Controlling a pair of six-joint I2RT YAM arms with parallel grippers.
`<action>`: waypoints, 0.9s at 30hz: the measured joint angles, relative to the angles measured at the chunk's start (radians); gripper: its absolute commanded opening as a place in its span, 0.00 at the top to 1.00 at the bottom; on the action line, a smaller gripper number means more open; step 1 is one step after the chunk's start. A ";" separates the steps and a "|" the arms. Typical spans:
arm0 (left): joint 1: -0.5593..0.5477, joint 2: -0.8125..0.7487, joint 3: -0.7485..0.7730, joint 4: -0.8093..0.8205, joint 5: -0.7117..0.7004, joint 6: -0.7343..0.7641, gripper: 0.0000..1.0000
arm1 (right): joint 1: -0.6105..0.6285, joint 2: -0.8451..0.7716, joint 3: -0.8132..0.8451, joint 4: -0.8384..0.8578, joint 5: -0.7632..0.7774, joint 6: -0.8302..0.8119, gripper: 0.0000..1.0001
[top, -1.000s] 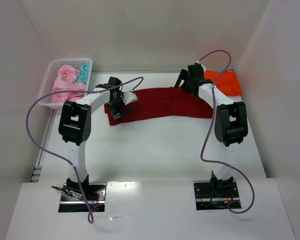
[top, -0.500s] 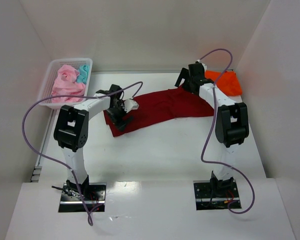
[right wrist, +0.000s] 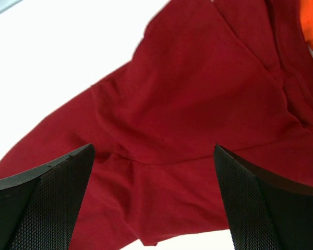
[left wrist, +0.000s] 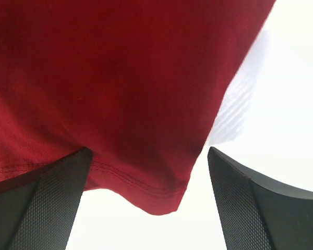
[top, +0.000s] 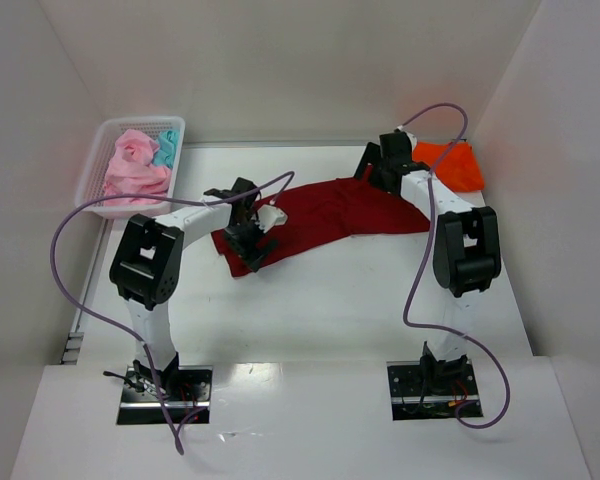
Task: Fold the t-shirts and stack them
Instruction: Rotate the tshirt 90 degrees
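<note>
With my left claw (top: 252, 234) and right claw (top: 373, 162) spread over the dark red t-shirt (top: 330, 210), I judge folding begins: next, pinch its hem.

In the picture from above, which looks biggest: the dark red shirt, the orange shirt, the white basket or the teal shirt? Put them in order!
1. Dark red shirt
2. White basket
3. Orange shirt, though part of it is hidden
4. Teal shirt, mostly tucked behind the pink shirts, so only a little shows

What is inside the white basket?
Crumpled pink t-shirts fill the basket, with a teal t-shirt tucked beside them. Anything underneath them is covered.
</note>
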 measured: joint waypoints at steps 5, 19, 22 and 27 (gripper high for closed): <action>-0.001 -0.002 -0.005 0.016 -0.003 -0.046 0.01 | -0.009 0.000 -0.010 0.001 -0.001 0.000 0.00; -0.010 -0.063 -0.080 0.018 0.063 -0.070 0.01 | -0.030 -0.014 -0.045 0.004 -0.001 -0.001 0.00; -0.013 -0.072 -0.089 -0.008 0.094 -0.068 0.01 | -0.030 -0.013 -0.046 0.003 -0.001 0.002 0.00; -0.031 -0.088 -0.106 -0.067 0.168 -0.065 0.01 | -0.030 0.004 -0.046 0.003 -0.002 0.005 0.00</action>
